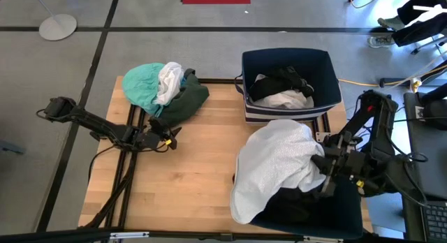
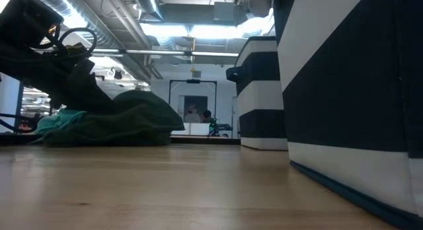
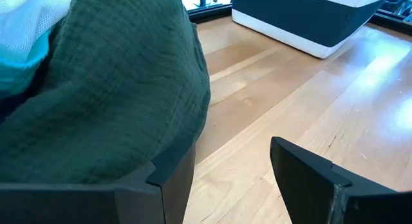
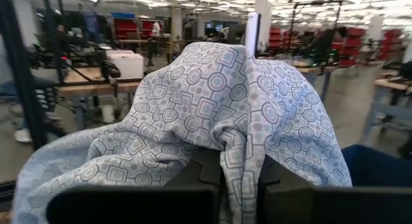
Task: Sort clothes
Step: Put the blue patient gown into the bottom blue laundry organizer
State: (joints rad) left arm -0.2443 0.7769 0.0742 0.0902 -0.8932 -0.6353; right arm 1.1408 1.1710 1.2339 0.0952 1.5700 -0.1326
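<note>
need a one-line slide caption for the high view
Right gripper holds a white patterned garment over the near bin; left gripper sits open at the clothes pile.

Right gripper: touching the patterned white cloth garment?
Touching. Right wrist view shows the right gripper shut on the patterned white cloth garment, pinched between its fingers.

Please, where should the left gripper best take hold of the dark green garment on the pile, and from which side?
Probably at the loose edge of the dark green garment nearest the left gripper, coming from the table's open middle. That edge hangs free at the wood, while the teal garment and white garment lie on the pile's far side.
</note>
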